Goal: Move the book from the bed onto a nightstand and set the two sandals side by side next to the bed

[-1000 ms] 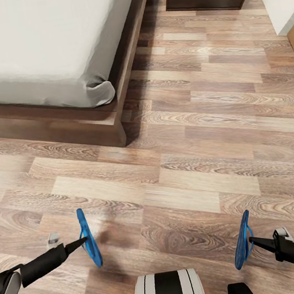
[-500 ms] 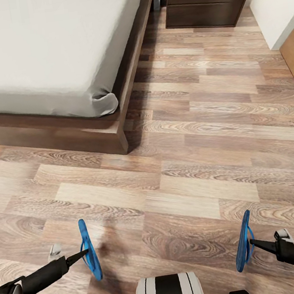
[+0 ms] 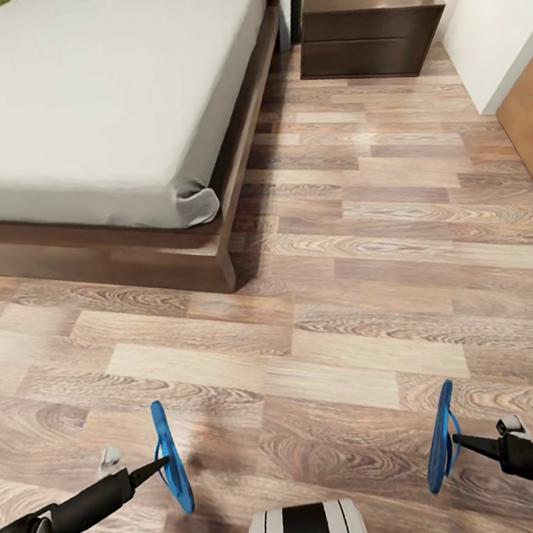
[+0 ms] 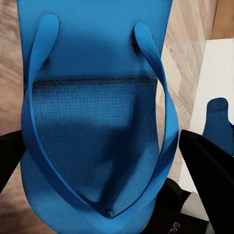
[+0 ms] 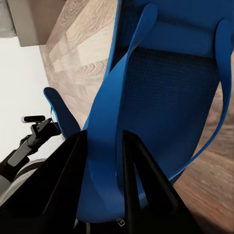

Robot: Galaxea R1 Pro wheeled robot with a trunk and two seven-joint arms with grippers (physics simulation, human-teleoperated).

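The head view has tilted up since a moment ago, so the bed [image 3: 89, 105] and far nightstand [image 3: 368, 29] show more fully. The left gripper [image 3: 164, 464] pinches one blue sandal [image 3: 173, 468] on edge above the floor [image 3: 347, 289], and the right gripper [image 3: 456, 440] clamps the other sandal [image 3: 441, 437] likewise, both unchanged.

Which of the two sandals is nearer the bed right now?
The sandal in the left tool: that sandal hangs on the side where the bed stands. The other sandal, in the right tool, hangs over open floor.
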